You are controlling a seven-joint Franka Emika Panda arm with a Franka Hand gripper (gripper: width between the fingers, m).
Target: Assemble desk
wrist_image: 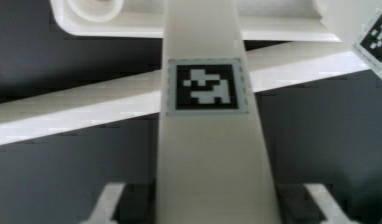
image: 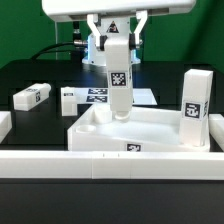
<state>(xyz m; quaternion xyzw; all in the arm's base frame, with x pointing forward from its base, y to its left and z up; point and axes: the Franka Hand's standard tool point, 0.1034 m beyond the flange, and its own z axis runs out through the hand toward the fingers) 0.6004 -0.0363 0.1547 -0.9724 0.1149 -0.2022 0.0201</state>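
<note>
Desk top [image: 155, 122]: a wide, shallow white plastic tray with a raised rim. It lies flat in the middle of the black table [image: 40, 70], hollow side up, probably so the leg sockets face the arm. Held leg [image: 118, 85]: a straight square-section white block, smooth and matte, with a black-and-white square tag on its face. It hangs tilted with its lower end above the tray's half on the exterior view's left. It is not yet seated. Gripper [image: 117, 48]: pinching the held leg near its top, jaws pressed on opposite faces. A high grip like this would keep the lower end free to enter the corner. In the wrist view the held leg [wrist_image: 207, 60] runs straight away from the camera, and the rail crosses behind it at a slant. Standing leg [image: 195, 105]: upright in the tray's corner on the exterior view's right, apparently already fitted. Two loose legs [image: 33, 96] [image: 68, 98] lie on their sides off the tray, to the exterior view's left. Marker board [image: 97, 95]: flat, behind the tray. Rail [image: 60, 165]: long and low, just in front of the tray, likely a stop.
</note>
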